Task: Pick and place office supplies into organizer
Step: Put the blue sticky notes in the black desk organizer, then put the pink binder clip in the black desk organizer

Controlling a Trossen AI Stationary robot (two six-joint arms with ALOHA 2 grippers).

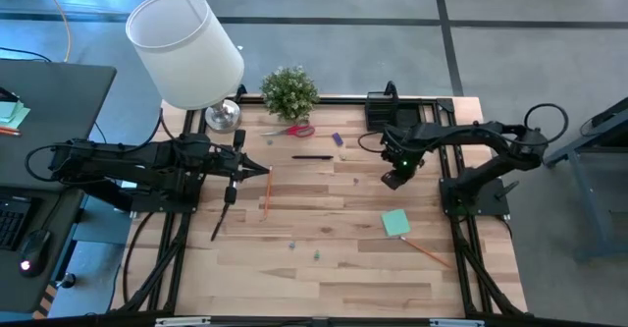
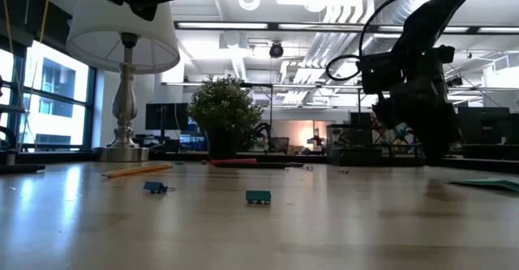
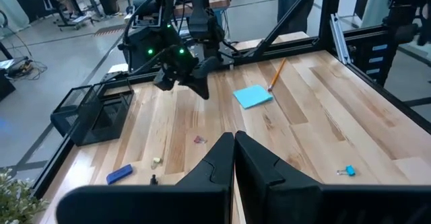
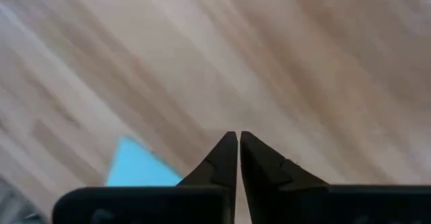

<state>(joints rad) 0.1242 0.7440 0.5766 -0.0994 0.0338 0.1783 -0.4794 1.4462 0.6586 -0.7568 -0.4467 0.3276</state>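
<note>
Wood-plank bench carries a square, flat sticky-note pad; thin orange pencil lies vertically at centre-left. Right pincer and left pincer both pinched closed, empty.

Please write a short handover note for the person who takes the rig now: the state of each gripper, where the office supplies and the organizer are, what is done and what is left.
Left gripper: shut, empty, over the table's left half near an orange pencil.
Right gripper: fingers almost together over bare wood, nothing seen between them, near the sticky-note pad.
Organizer: back edge of the table, right of the plant; nothing visible in it.
On the table: scissors, purple piece, dark pen, second pencil by the pad, small clips near the front.
Done: nothing placed, as far as I can see. Left: all items.
</note>
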